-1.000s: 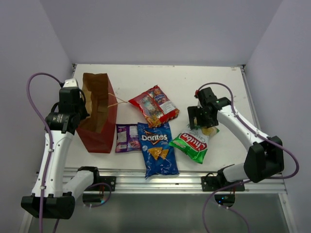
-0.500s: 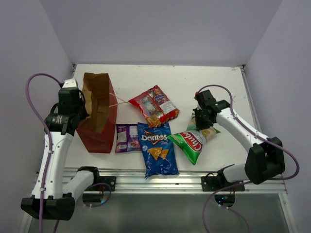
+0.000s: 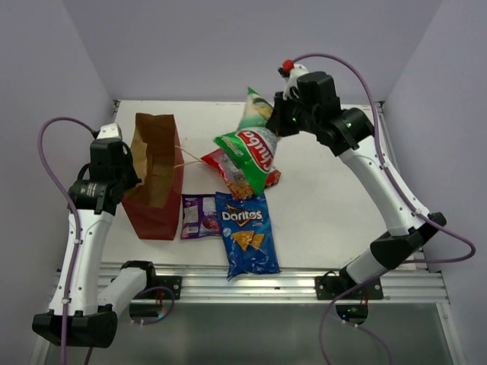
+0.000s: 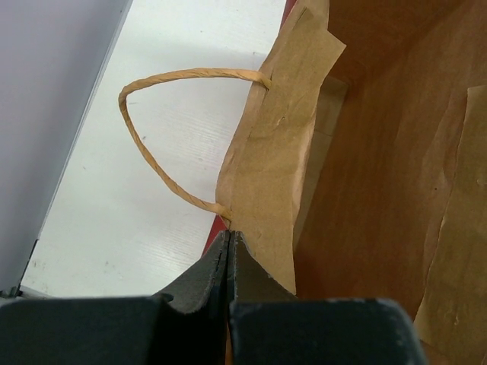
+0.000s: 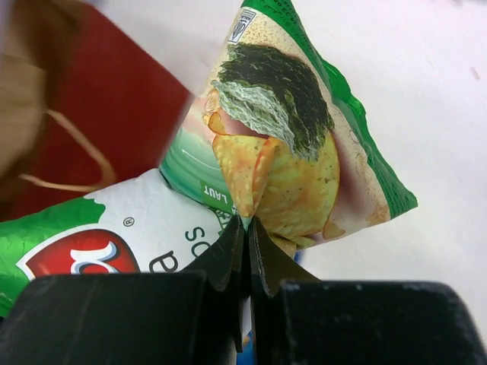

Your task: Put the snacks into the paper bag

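My right gripper (image 3: pixel 278 122) (image 5: pixel 245 220) is shut on the green-white chip bag (image 3: pixel 251 144) (image 5: pixel 289 160) and holds it in the air over the red snack-mix bag (image 3: pixel 237 175). On the table lie the blue Doritos bag (image 3: pixel 245 234) and the small purple packet (image 3: pixel 200 216). The reddish-brown paper bag (image 3: pixel 156 179) (image 4: pixel 380 152) stands open at the left. My left gripper (image 3: pixel 116 163) (image 4: pixel 228 236) is shut on its left rim, beside a string handle (image 4: pixel 152 137).
The table's left edge (image 4: pixel 46 213) runs close beside the paper bag. A metal rail (image 3: pixel 251 277) lines the near edge. White walls enclose the table (image 3: pixel 342 198) on three sides.
My right gripper shut on the green-white chip bag, lifted it off the table and carried it up and left, over the red snack-mix bag. The left arm has stayed put.
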`<action>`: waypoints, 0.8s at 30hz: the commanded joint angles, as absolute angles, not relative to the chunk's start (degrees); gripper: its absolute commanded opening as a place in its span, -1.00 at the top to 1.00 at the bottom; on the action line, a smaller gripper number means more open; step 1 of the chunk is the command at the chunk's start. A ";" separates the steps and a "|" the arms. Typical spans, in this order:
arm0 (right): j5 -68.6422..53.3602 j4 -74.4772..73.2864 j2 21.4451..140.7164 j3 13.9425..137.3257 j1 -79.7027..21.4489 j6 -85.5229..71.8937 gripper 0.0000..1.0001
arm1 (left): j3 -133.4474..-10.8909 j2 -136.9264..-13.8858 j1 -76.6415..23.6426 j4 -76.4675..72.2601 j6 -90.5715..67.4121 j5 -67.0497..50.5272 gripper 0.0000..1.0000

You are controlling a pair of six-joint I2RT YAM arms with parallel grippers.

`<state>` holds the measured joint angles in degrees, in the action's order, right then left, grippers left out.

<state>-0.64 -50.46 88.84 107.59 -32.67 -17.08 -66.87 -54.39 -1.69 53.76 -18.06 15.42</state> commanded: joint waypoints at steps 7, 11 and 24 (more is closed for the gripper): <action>-20.21 -22.54 103.43 123.91 -43.14 -24.34 1.00 | -69.17 -50.72 -2.20 55.02 -20.92 18.46 1.00; -22.67 -17.23 111.60 136.44 -48.68 -25.92 1.00 | -68.12 -49.49 -2.20 55.02 -21.09 17.41 1.00; -21.36 -13.97 120.15 136.07 -56.51 -30.33 1.00 | -64.60 -46.76 -2.20 54.76 -21.36 15.91 1.00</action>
<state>-19.88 -17.10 124.16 139.63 -53.84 -29.95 -65.78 -46.76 -1.89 55.92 -21.02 17.82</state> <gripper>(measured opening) 0.024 0.008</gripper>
